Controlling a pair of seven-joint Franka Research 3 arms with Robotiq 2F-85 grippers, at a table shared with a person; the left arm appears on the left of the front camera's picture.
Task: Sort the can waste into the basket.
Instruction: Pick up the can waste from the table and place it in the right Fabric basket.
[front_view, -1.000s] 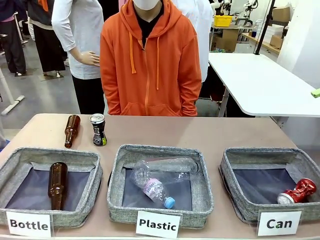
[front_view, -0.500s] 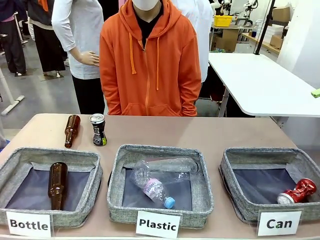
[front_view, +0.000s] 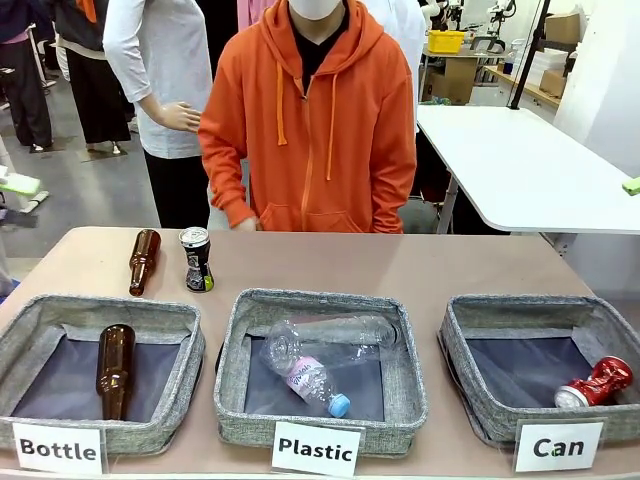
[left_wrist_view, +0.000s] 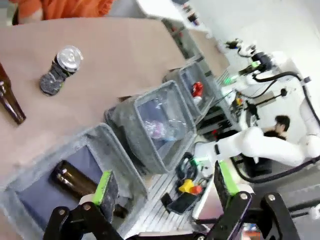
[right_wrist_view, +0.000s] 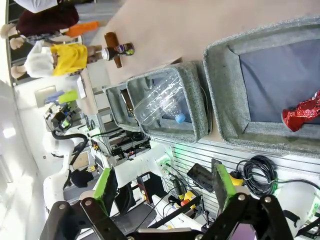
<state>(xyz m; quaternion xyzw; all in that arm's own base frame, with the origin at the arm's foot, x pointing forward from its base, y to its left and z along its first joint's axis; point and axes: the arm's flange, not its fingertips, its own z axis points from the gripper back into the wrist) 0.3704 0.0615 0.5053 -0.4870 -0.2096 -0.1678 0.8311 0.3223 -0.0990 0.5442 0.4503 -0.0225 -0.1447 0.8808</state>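
The "Plastic" basket (front_view: 238, 345) sits mid-counter, a square tub of grey woven fabric with soft, slightly sagging walls, a dark flat bottom and a white front label. Inside it lie two clear plastic bottles (front_view: 325, 352), crumpled and glassy, one with a blue cap. The tan counter (front_view: 400, 265) under it is smooth and matte. To my right of the "Plastic" basket, across a strip of bare counter, is the "Can" basket (front_view: 468, 322), made the same way. In the corner farthest from the "Plastic" basket, on my side, lies the crushed red can (front_view: 598, 382), shiny, creased and on its side. To my left of the "Plastic" basket is the "Bottle" basket (front_view: 185, 345), which holds one brown glass bottle (front_view: 114, 370) lying flat on the dark bottom. The black-and-silver can (front_view: 197, 259) stands upright on the bare counter beyond the "Plastic" basket's far left corner, in no basket, round silver top up. A second brown bottle (front_view: 143, 261) lies just beside it, on the side away from the "Plastic" basket. A person in an orange hoodie (front_view: 310, 130) stands at the far edge, behind the "Plastic" basket. My left tool (left_wrist_view: 164, 180) is spread wide with nothing between its green pads (left_wrist_view: 104, 184), and my right tool (right_wrist_view: 162, 180) is likewise wide and holds nothing.
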